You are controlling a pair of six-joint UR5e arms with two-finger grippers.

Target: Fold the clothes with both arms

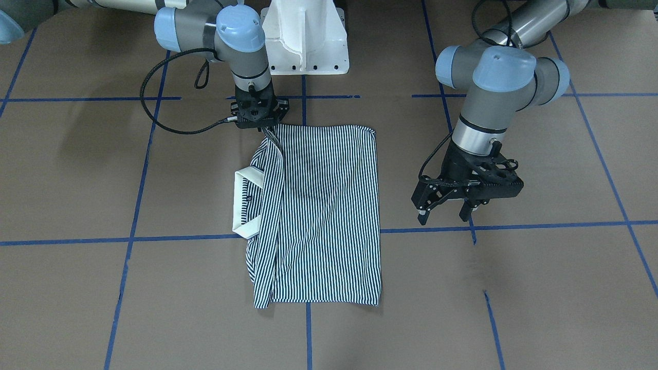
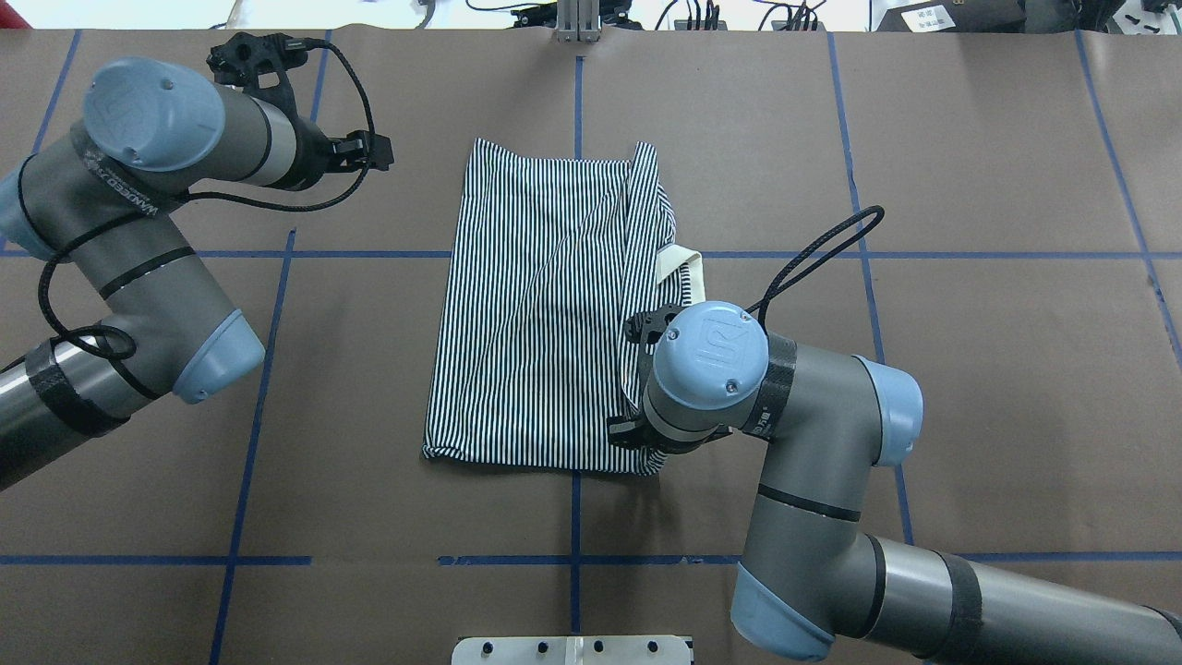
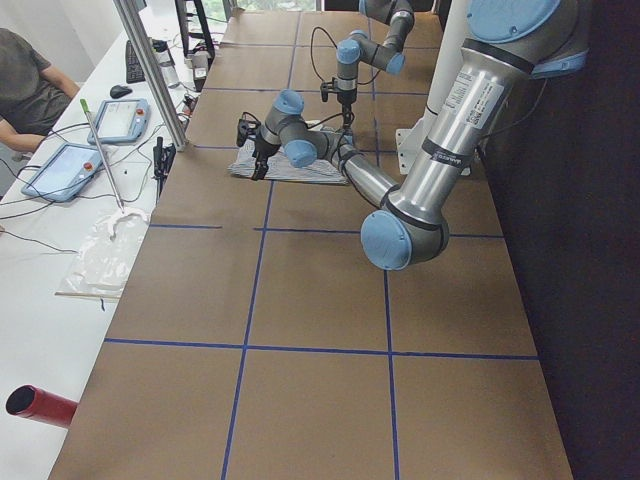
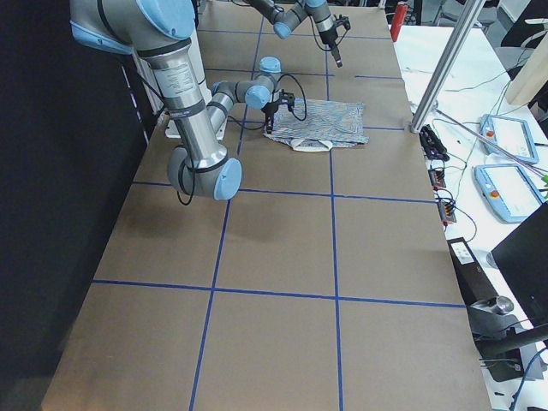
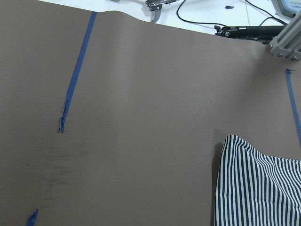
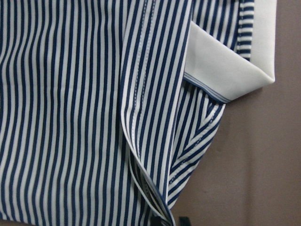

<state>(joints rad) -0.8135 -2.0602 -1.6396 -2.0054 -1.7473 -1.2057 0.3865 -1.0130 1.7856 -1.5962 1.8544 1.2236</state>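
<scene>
Brown paper-covered surface (image 1: pixel 514 308), blue tape grid.
Grey tubular left arm (image 1: pixel 493 92) and right arm (image 1: pixel 236 41), light blue joint caps.
Navy-and-white striped polo shirt (image 1: pixel 324 216): folded to a rectangle, flat at mid-surface.
Black left claw (image 1: pixel 444 213): fingers spread wide, holding nothing, above bare surface well apart from the shirt.
Black right claw (image 1: pixel 263 126): closing on the shirt's corner nearest the robot.
White collar (image 1: pixel 241 200): juts from the shirt's right-arm side.

Striped polo shirt (image 6: pixel 61 94) fills most of view, navy-white stripes running top to bottom. Stitched folded edge (image 6: pixel 134 94) narrows toward bottom. White collar (image 6: pixel 225 70) upper right, folded over. Bare brown surface (image 6: pixel 268 165) at right.
</scene>
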